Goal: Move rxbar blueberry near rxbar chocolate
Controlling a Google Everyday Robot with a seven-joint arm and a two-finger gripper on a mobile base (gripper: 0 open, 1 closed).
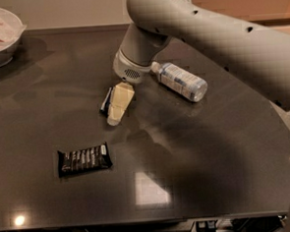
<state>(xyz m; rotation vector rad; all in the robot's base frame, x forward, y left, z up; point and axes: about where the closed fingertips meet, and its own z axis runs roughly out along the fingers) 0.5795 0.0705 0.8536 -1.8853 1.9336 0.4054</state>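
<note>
Right now my pincer sits just left of the frame's centre, in the upper half, with its pale tip slanting down toward the lower left. It is directly over the rxbar blueberry, which lies flat on the dark worktop. Only a dark-blue sliver of the bar shows along the pincer's left edge; the rest is hidden behind it. That strip runs steeply up and down the frame, roughly in line with the pincer's own slant.

I cannot tell whether the pincer is spread, pressed together or already gripping the bar, nor whether it touches the wrapper at all.

The relation that matters is the line to the rxbar chocolate. It lies well apart, toward the lower left, with its long axis nearly level across the frame. As I judge it, the carry runs down and to the left over bare worktop.

A plastic bottle lies on its side to the right, away from that path.
</note>
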